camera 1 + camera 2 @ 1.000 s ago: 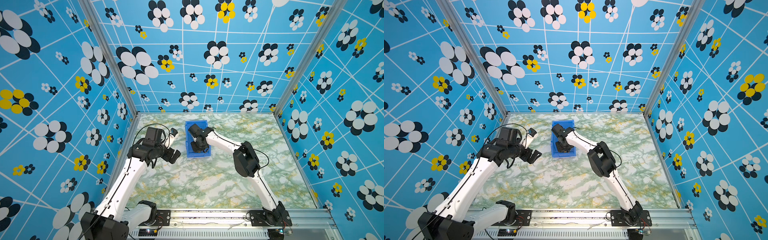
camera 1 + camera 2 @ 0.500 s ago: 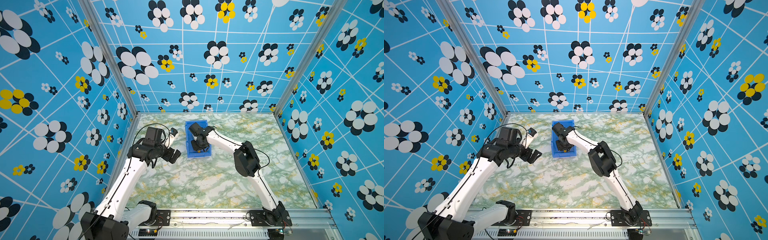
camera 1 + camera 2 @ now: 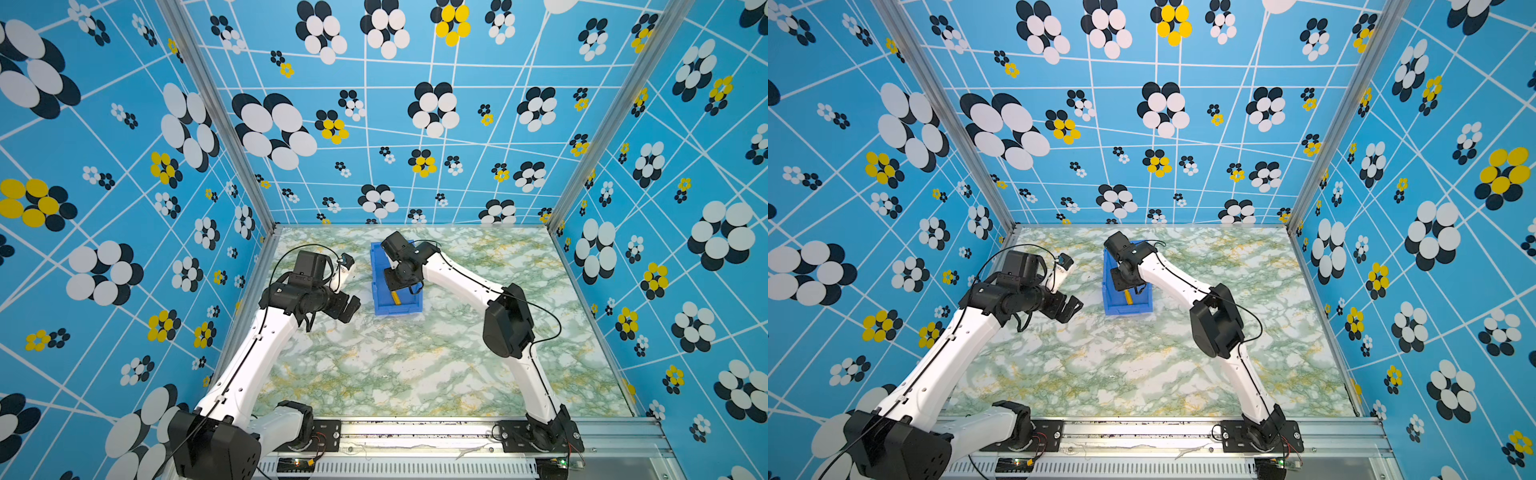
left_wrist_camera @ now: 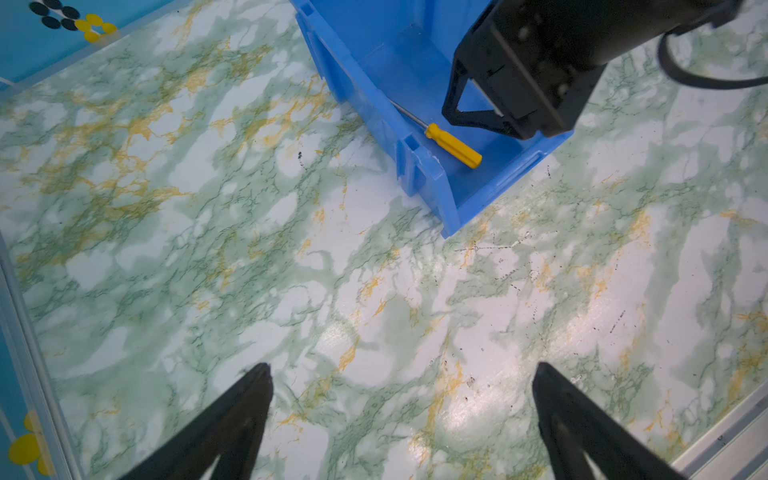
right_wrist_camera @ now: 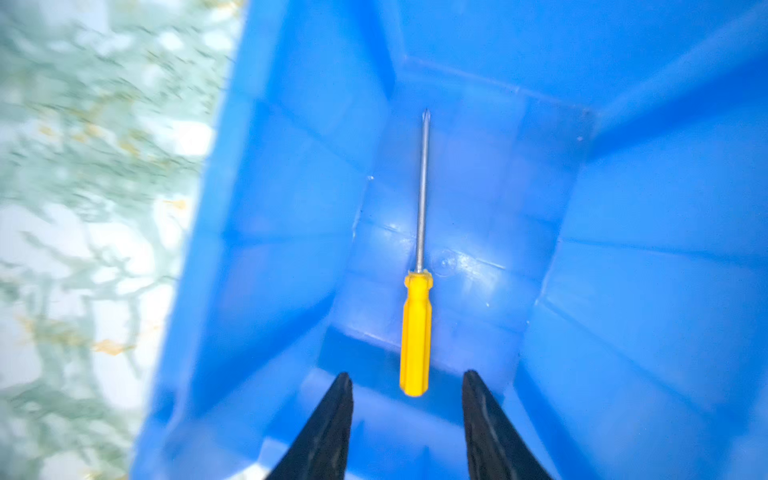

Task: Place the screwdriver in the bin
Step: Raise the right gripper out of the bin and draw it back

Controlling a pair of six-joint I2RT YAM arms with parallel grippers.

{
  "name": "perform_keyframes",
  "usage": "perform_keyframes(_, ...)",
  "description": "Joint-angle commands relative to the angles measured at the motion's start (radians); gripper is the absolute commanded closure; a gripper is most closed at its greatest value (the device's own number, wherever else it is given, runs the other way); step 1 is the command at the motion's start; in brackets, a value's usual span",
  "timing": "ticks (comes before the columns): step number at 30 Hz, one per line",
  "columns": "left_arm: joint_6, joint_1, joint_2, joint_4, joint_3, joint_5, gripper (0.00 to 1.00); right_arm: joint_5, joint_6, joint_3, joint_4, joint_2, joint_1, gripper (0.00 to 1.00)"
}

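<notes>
The right jaws are seen partly open and empty over the bin (image 5: 648, 316), where the loose screwdriver (image 5: 415, 332) could be snagged and dragged out during withdrawal.

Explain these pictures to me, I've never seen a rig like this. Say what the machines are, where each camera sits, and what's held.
Two white robot arms reach over a marbled table, each ending in a two-fingered gripper. The two wide pictures come from one camera head overhead; the close-ups come from cameras on the arms' wrists. On the table stands a blue bin; a yellow-handled screwdriver lies flat on its floor. The right gripper hovers over the handle, jaws apart, not touching it. The left gripper hangs open over bare table beside the bin. Nothing is held.
</notes>
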Motion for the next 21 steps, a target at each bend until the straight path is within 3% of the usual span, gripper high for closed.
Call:
perform_keyframes(1, -0.041, 0.024, 0.016, 0.011, 0.051, -0.036, 0.01, 0.006, -0.003, -0.079, 0.072, -0.152, -0.006, 0.5)
perform_keyframes(7, -0.05, 0.065, 0.019, 0.025, 0.051, -0.025, 0.01, 0.0, -0.002, -0.343, 0.251, -0.392, -0.007, 0.48)
perform_keyframes(11, -0.061, 0.093, 0.017, 0.04, 0.024, -0.011, 0.01, 0.074, -0.026, -0.55, 0.333, -0.564, -0.007, 0.45)
perform_keyframes(13, -0.071, 0.106, 0.014, 0.054, 0.002, -0.007, 0.01, 0.127, -0.039, -0.644, 0.366, -0.649, -0.01, 0.38)
perform_keyframes(16, -0.082, 0.125, 0.009, 0.079, -0.026, 0.015, 0.01, 0.194, -0.054, -0.727, 0.355, -0.742, -0.014, 0.32)
perform_keyframes(21, -0.091, 0.155, 0.025, 0.069, -0.018, 0.037, 0.01, 0.249, -0.04, -0.86, 0.337, -0.884, -0.019, 0.3)
